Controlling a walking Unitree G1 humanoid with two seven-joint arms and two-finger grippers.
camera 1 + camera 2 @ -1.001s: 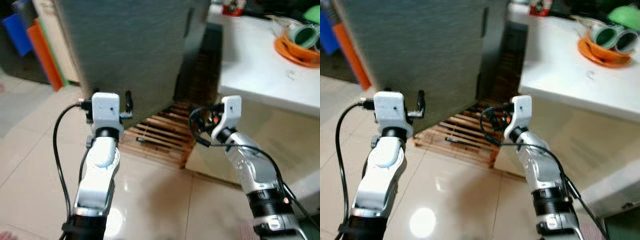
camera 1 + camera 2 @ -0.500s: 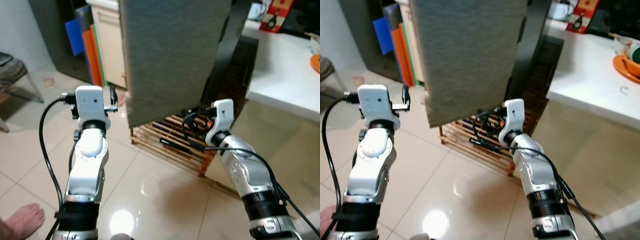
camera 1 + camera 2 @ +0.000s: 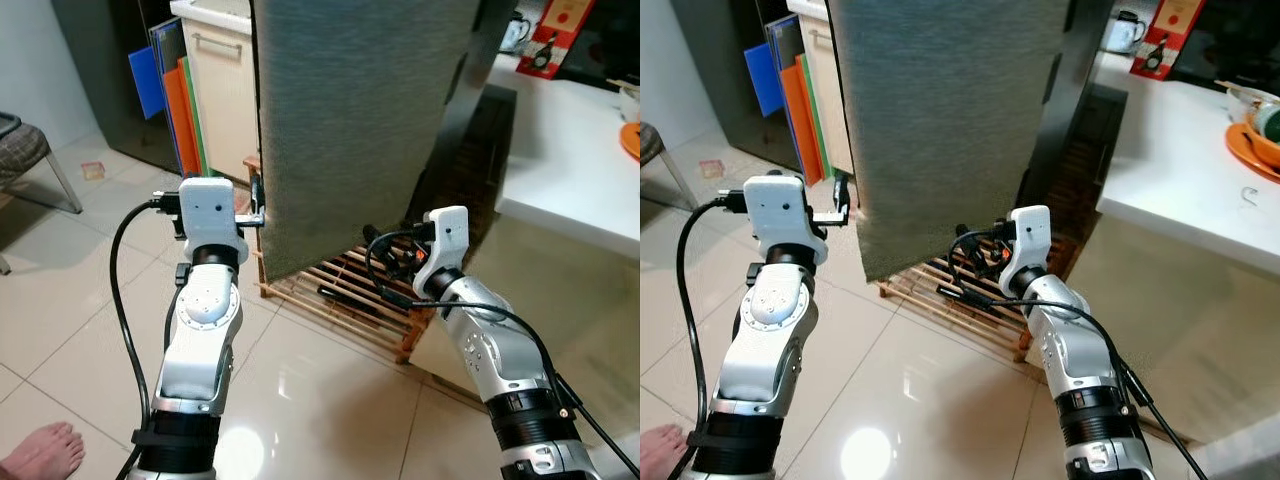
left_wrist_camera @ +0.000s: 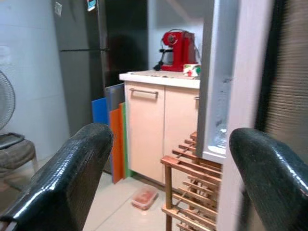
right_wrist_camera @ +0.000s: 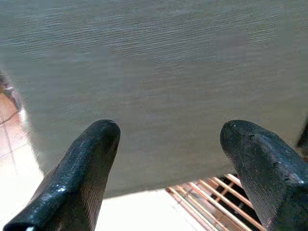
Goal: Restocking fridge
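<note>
Both pincers stand spread and hold nothing. Left pincer [image 3: 257, 203] sits at the left edge of the tall grey textured fridge door [image 3: 350, 120], which rises at twelve o'clock from the robot; in the left wrist view its fingers [image 4: 62, 178] frame that edge, with the white inner lining just beside one pad. Right pincer [image 5: 168, 168] faces the door's flat front, low down, near but apart.

Below the door at one o'clock stands a slatted wooden rack [image 3: 350, 290]. Farther off at ten o'clock lean blue and orange flat boards [image 3: 165, 90], and at two o'clock stands a white bench [image 3: 570, 140].

I judge the door heavy, stiff and hinged, its face offering no purchase; the best hold is the left edge, hooked and swung steadily.
</note>
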